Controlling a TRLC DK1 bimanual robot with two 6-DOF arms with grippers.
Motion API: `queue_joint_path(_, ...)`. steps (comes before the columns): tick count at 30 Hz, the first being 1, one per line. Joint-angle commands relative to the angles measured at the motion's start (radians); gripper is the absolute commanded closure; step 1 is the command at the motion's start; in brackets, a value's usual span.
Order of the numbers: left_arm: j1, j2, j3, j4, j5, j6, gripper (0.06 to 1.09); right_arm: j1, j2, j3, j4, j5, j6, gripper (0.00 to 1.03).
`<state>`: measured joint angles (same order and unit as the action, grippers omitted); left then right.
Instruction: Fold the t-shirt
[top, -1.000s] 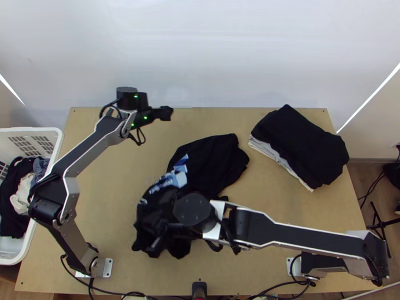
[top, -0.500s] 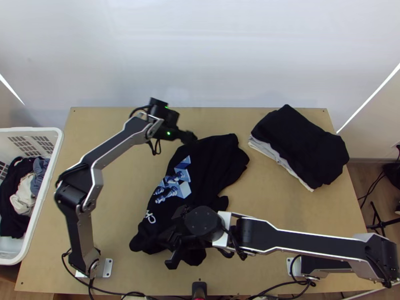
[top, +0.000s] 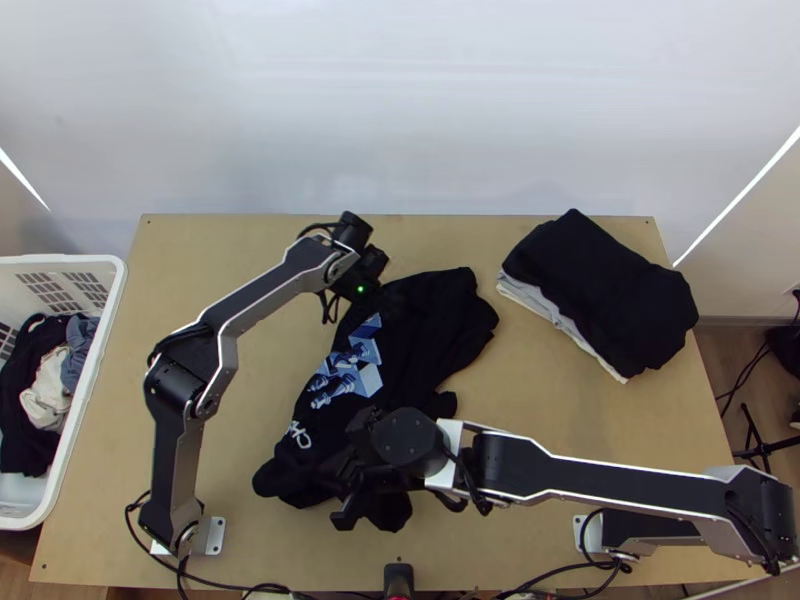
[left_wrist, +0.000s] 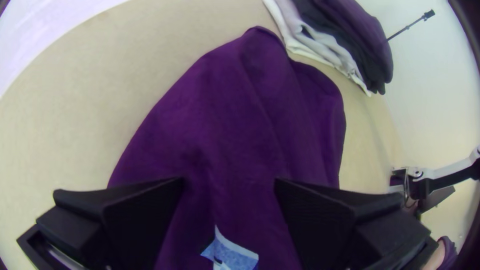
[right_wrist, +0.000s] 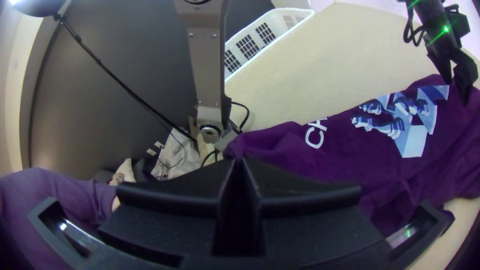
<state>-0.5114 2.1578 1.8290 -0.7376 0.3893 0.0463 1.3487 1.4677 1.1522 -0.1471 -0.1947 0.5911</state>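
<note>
r. pincer (top: 338, 476) pinches blk tee (top: 430, 325), rumpled w/ blue print (top: 348, 368); l. pincer (top: 380, 294) spread.

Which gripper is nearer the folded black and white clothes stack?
Left. The left gripper is directly left of the stack; the right gripper is farther off, toward the wooden table's near edge.

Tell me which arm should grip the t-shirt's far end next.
Left, probably: the left gripper hangs open over the t-shirt near that end, while the right gripper looks shut on the near end.
</note>
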Motion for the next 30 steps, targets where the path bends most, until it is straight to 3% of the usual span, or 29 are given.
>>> queue_joint_path(1,-0.013,0.04,0.03,-0.006,-0.13,-0.017,0.92,-0.017,0.014,0.024,0.003,0.008,-0.001,1.0)
queue_joint_path(2,-0.006,0.036,0.03,0.004,-0.133,-0.017,1.05,-0.02,0.014,0.027,0.003,0.008,-0.001,1.0)
queue_joint_path(7,0.108,-0.021,0.039,0.027,-0.129,-0.094,1.05,-0.046,0.008,0.017,-0.003,0.017,-0.004,1.0)
queue_joint_path(12,0.301,-0.096,-0.016,0.024,-0.129,-0.1,1.05,-0.082,-0.01,-0.005,-0.005,0.02,-0.01,1.0)
queue_joint_path(20,0.51,-0.401,-0.392,0.067,-0.129,-0.075,1.05,-0.131,-0.021,-0.006,-0.005,0.02,-0.025,1.0)
queue_joint_path(24,0.56,-0.562,-0.599,0.056,-0.13,-0.039,1.05,-0.155,-0.017,-0.008,-0.005,0.02,-0.03,1.0)
queue_joint_path(28,0.573,-0.645,-0.706,-0.121,-0.13,0.089,1.05,-0.174,-0.004,-0.011,0.001,0.02,-0.033,1.0)
queue_joint_path(30,0.579,-0.673,-0.744,-0.14,-0.129,0.133,1.05,-0.18,-0.001,-0.009,0.007,0.02,-0.036,1.0)
